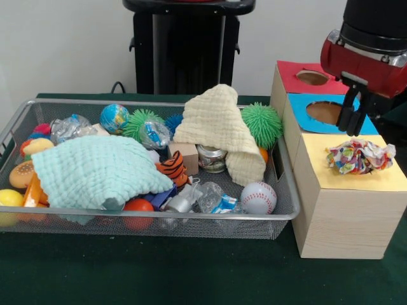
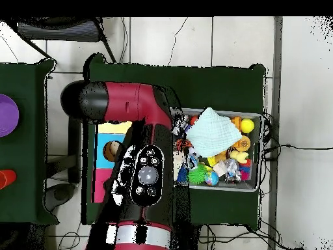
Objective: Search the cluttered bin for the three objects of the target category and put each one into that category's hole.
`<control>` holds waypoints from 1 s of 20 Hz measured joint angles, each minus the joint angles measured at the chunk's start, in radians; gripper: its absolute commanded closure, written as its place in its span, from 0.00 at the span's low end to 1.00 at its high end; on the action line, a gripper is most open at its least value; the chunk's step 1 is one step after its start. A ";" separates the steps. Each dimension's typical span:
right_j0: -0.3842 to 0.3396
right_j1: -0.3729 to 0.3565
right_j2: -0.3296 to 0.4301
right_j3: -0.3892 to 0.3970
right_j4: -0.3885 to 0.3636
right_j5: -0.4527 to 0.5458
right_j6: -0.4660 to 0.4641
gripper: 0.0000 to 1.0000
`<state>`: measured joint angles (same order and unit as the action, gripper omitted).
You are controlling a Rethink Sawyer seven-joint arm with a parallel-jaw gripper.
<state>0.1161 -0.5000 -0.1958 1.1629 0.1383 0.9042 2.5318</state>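
A wire mesh bin [image 1: 159,103] holds mixed clutter: a mint cloth [image 1: 95,171], a cream cloth [image 1: 219,130] draped over a jar [image 1: 211,157], a baseball [image 1: 258,197], a green spiky ball [image 1: 262,124], a globe ball [image 1: 114,118] and a tiger toy [image 1: 173,170]. To its right stands a wooden box [image 1: 343,222] with a red top and hole [image 1: 311,77], a blue top and hole [image 1: 324,112], and a yellow top. A crumpled colourful paper ball [image 1: 359,155] rests on the yellow top. My gripper [image 1: 354,124] hangs just above the ball, closed and holding nothing.
In the overhead view my arm [image 2: 146,176] covers most of the box and hides the gripper; the bin [image 2: 257,185] lies to its right. A purple disc [image 2: 5,115] sits on a side table at the left.
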 measured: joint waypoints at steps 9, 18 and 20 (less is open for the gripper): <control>0.000 0.018 0.000 0.065 0.025 -0.013 0.000 1.00; 0.000 0.029 0.000 0.099 0.045 -0.013 0.000 1.00; 0.000 0.028 0.000 0.099 0.046 -0.013 0.000 1.00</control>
<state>0.1162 -0.4719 -0.1960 1.2614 0.1842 0.8912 2.5318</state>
